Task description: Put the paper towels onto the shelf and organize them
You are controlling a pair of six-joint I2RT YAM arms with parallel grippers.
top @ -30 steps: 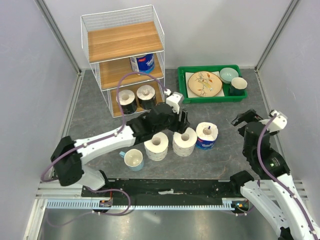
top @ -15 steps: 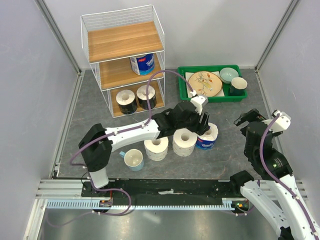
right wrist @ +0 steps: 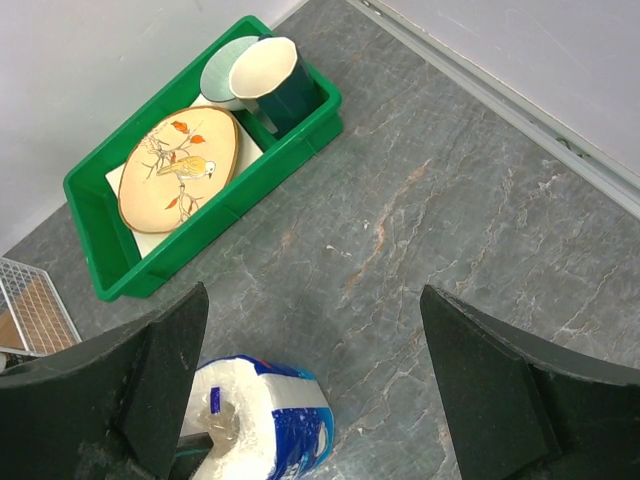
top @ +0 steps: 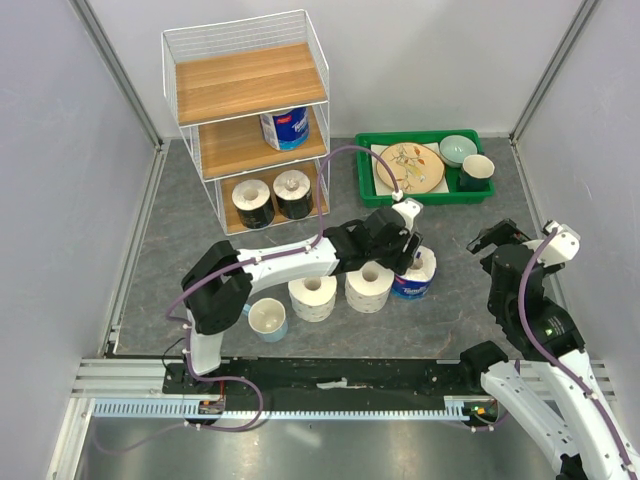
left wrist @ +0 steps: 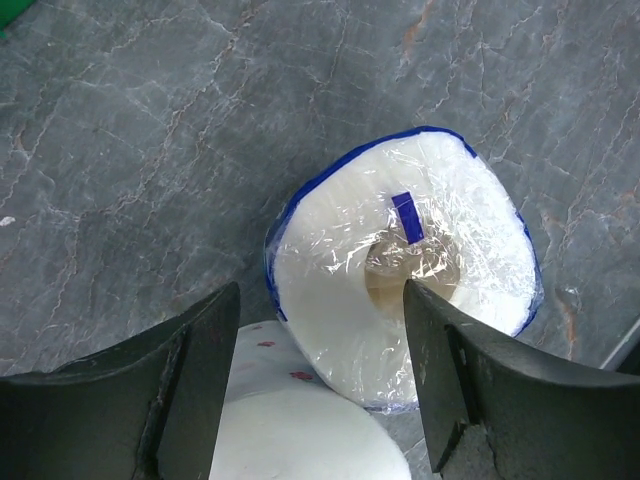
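The blue-wrapped roll [top: 418,272] stands on end on the grey marbled surface [top: 180,230], just beside the right-hand speckled roll [top: 369,283]. A second speckled roll [top: 313,290] stands next to that one on its left. Marbled surface shows on the roll's right side, towards the right claw [top: 497,238], and behind it up to the green tray [top: 365,170].

In the left wrist view we see clear film stretched over the white roll, a blue band round its rim and a blue tab at the hollow core. The left claw [left wrist: 320,330] hangs over it, spread wide and grasping nothing. One finger is above the core, the other outside the rim.

The right claw is spread and holds nothing, well apart from the roll.

The shelf [top: 250,80] stands at the back left. Its middle tier carries another blue-wrapped roll [top: 285,127] at the right end. Its bottom tier carries two dark-wrapped rolls [top: 252,203] side by side. A cup [top: 267,319] stands near the left speckled roll.
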